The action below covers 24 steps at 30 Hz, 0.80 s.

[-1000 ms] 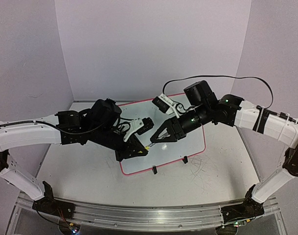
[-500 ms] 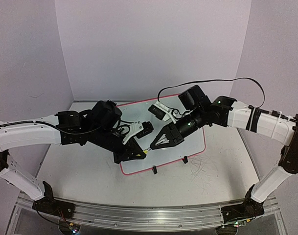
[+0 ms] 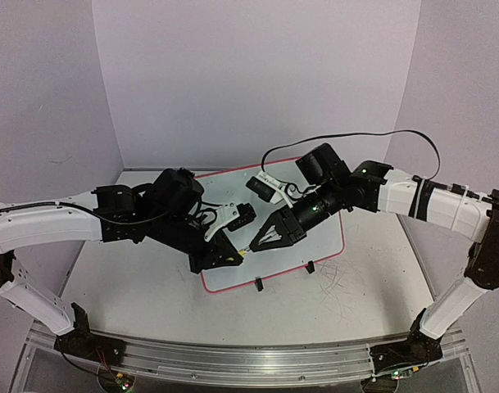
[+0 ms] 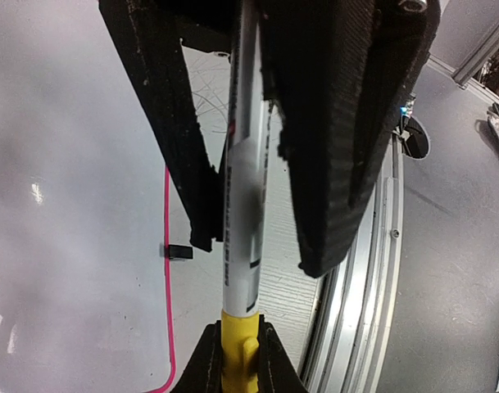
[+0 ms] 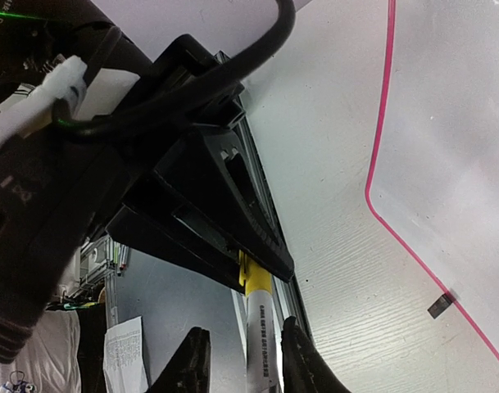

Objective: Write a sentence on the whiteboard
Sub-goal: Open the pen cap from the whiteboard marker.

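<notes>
Item: marker (image 4: 241, 229), spanning two grippers above the whiteboard (image 3: 324, 237).
Your left gripper (image 3: 233, 254) is clamped on the yellow end. Your right gripper (image 3: 259, 242) flanks the barrel, and you cannot tell whether it grips. The board stands mid-table beneath both, no sentence visible on it. Risk: pulling off the barrel's axis may twist the marker loose and drop it.

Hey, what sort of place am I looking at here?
Most likely a robotics lab test cell: two white-and-black robot arms bolted to a grey aluminium rail at the edge of a scuffed white table, closed in by plain lavender wall panels, with a pink-rimmed glossy whiteboard on it.
</notes>
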Available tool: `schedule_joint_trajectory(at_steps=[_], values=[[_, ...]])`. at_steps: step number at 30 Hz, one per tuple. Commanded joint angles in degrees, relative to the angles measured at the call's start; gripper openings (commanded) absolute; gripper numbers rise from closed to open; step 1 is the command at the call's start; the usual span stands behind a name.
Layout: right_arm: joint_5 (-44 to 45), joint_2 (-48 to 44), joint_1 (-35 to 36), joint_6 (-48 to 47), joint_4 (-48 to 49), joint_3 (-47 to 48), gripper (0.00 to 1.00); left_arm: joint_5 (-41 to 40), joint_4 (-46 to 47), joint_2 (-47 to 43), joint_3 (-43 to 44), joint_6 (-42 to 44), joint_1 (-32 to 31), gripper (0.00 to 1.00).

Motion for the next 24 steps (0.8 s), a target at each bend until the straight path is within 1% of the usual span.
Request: schedule_joint_trajectory(at_steps=[1,2,3,5,6,8,9,11,13,14,16,18,21,22,23,24], values=[[0.4,-0.5,0.3,-0.5,0.8,1.3,0.32,-1.6,0.7,-2.3,0.1,0.0,0.2,0.0],[1.7,-1.0,0.3,-0.1,1.2,0.9,0.34,-2.3,0.7,-2.5,0.1,-0.2,0.2,0.0],[3.5,-2.0,0.3,1.0,2.3,0.5,0.37,-2.9,0.7,-2.6,0.0,-0.3,0.2,0.0],[9.0,-4.8,0.3,5.0,6.4,-2.3,0.58,-4.2,0.8,-2.8,-0.1,-0.7,0.2,0.0],[10.8,-7.1,0.3,7.3,9.8,-4.5,0.72,-4.6,0.8,-2.9,-0.2,-0.9,0.2,0.0],[14.2,-11.3,0.2,11.1,17.3,-9.7,0.92,-5.0,0.9,-2.8,-0.4,-1.1,0.2,0.0],[15.7,-13.3,0.3,13.0,20.9,-12.2,0.98,-5.1,0.9,-2.9,-0.5,-1.1,0.2,0.0],[18.6,-16.6,0.2,16.5,25.6,-15.5,0.98,-5.1,1.1,-3.1,-0.5,-1.1,0.2,0.0],[23.5,-19.3,0.3,20.1,28.7,-18.3,0.98,-5.2,1.3,-3.4,-0.5,-1.0,0.2,0.0],[24.7,-20.5,0.2,20.2,30.7,-20.1,0.98,-5.4,1.4,-3.5,-0.5,-0.9,0.2,0.0],[23.7,-22.8,0.2,18.6,37.8,-24.7,0.98,-5.7,1.5,-3.7,-0.5,-0.9,0.2,0.0],[22.1,-22.9,0.2,18.3,41.4,-26.2,0.98,-6.1,1.7,-3.9,-0.3,-1.0,0.2,0.0],[19.4,-17.4,0.4,19.1,37.4,-21.6,0.84,-6.9,2.8,-4.6,-0.4,-1.5,0.2,0.0],[17.7,-16.2,0.6,19.5,38.2,-21.2,0.8,-7.3,3.2,-4.9,-0.4,-1.6,0.2,0.0],[17.4,-16.1,1.9,19.3,41.5,-22.8,0.78,-7.4,3.5,-5.3,-0.5,-1.7,0.2,0.0],[18.0,-16.5,3.6,18.5,43.9,-24.0,0.79,-7.4,3.7,-5.5,-0.6,-1.7,0.2,0.0]])
